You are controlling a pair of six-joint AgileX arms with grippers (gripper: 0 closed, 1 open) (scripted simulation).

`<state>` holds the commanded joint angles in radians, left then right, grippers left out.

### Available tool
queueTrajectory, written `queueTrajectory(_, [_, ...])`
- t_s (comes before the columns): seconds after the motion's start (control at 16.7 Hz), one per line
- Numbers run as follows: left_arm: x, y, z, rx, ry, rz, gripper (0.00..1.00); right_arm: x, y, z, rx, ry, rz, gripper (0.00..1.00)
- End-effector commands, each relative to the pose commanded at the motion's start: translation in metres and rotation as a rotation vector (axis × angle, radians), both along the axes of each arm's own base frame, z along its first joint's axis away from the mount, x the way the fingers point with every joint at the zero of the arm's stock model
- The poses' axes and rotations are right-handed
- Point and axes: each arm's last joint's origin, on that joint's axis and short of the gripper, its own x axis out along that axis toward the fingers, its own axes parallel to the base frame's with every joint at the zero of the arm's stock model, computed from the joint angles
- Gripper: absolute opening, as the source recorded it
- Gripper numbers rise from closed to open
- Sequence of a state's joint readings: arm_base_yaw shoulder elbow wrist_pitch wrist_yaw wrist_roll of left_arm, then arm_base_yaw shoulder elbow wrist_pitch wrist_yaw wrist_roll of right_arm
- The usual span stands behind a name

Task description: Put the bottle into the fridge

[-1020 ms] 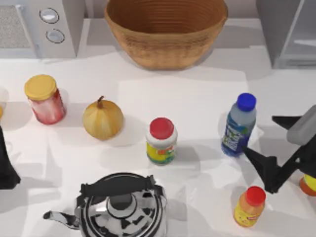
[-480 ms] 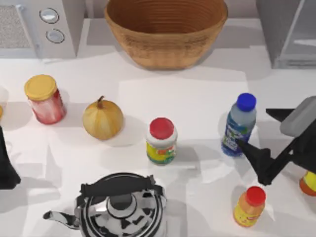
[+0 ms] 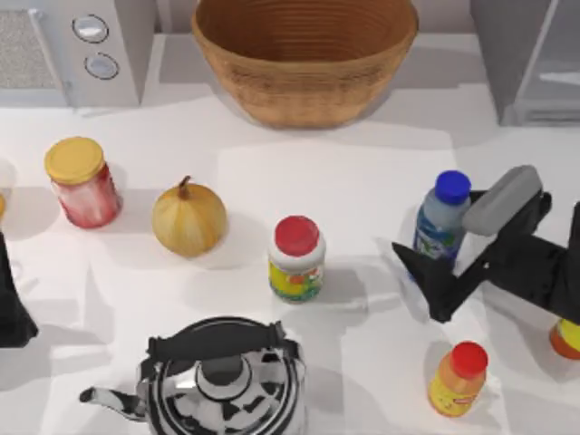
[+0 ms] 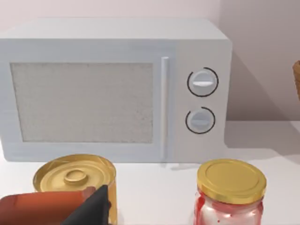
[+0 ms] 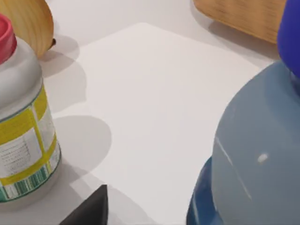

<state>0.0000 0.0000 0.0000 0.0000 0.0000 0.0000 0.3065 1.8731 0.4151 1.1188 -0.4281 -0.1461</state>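
Fingers of the right gripper [image 3: 433, 272] stand spread apart around the lower part of the bottle [image 3: 439, 222], one dark finger [image 3: 426, 283] on its near side. Behind the gripper, at the table's far right corner, stands the fridge [image 3: 507, 54]. Left gripper [image 3: 11, 313] sits parked at the left edge; I cannot tell its finger state.

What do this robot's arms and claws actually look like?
The right gripper is matte black, with flat, angular fingers that taper to points, and a rounded grey block sits on its wrist. The arm behind it is black too. The left arm, at the table's left edge, shows as a dark black shape. No cables or markings are visible on either.
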Motion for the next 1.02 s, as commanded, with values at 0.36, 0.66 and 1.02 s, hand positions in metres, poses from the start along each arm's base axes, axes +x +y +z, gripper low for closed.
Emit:
queueTrajectory(0.36, [0.0000, 0.0000, 0.0000, 0.000, 0.000, 0.000, 1.00, 0.0018, -0.0012, -0.0072, -0.002, 0.001, -0.003, 1.00])
queueTrajectory(0.66, [0.0000, 0.0000, 0.0000, 0.000, 0.000, 0.000, 1.00, 0.0018, -0.0012, -0.0072, -0.002, 0.001, -0.003, 0.63])
queueTrajectory(1.02, [0.0000, 0.0000, 0.0000, 0.000, 0.000, 0.000, 1.00, 0.0018, -0.0012, -0.0072, -0.002, 0.001, -0.003, 0.18])
